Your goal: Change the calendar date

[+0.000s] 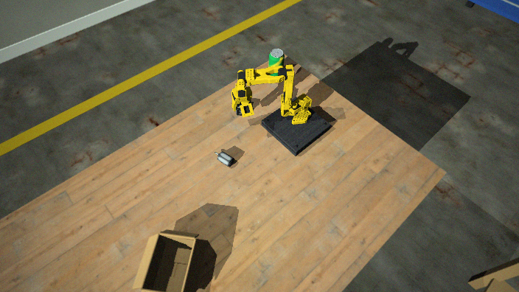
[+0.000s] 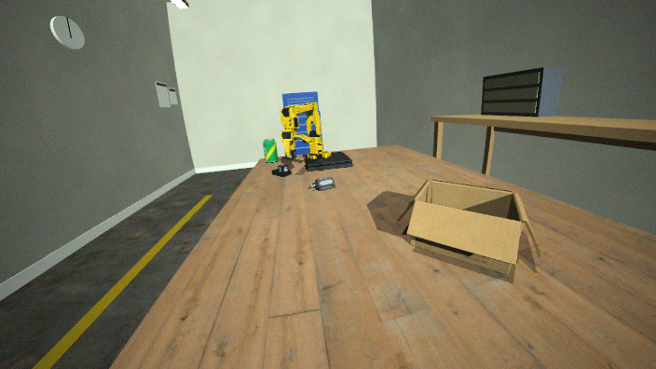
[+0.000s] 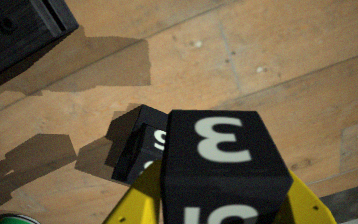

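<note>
Return of the held cube [image 2: 292, 154] [image 3: 227, 150], clamped between the fingers [image 2: 286, 147], to the tray [image 2: 278, 171] [image 3: 125, 132] beside the seated cube [image 2: 283, 168] [image 3: 149, 149] seems in hand; alignment, then lowering, is called for. Its 3 is inverted in the wrist view; no long axis is had.

Black cube [image 3: 227, 172]: 3, turned upside down; digit below cut off. Calendar [image 2: 281, 173] [image 3: 136, 130] near tabletop's far left corner in exterior view: 9 or 6, other markings unreadable.
</note>
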`<control>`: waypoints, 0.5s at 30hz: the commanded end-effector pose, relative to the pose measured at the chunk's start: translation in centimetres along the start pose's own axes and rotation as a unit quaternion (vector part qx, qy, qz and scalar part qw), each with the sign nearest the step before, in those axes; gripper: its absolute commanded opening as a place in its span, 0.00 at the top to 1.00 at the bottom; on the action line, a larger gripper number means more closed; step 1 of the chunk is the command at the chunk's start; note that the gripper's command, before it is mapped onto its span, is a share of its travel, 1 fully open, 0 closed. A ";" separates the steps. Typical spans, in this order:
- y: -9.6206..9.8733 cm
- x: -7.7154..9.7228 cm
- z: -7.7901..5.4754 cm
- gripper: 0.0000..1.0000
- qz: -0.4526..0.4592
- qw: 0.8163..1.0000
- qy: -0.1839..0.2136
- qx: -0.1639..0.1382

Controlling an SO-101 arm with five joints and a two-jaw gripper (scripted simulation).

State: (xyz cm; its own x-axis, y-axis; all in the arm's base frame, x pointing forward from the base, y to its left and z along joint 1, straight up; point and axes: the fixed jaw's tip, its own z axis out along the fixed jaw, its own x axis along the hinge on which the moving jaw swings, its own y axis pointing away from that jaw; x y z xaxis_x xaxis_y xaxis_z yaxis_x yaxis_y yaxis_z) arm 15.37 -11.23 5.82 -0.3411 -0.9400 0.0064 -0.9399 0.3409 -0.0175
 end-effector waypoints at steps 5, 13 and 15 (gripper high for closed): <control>1.8 4.5 -0.1 1.00 0.125 0.992 0.001 -0.001; 4.2 7.7 -0.1 1.00 0.226 0.974 0.003 -0.002; 4.3 7.8 -0.1 1.00 0.232 0.973 0.003 -0.002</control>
State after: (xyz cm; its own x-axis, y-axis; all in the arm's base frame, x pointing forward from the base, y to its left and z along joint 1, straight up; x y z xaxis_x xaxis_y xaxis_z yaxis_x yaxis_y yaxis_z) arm 9.20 -16.74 5.88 -0.7070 -0.7072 0.0074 -0.7072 0.7067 -0.0214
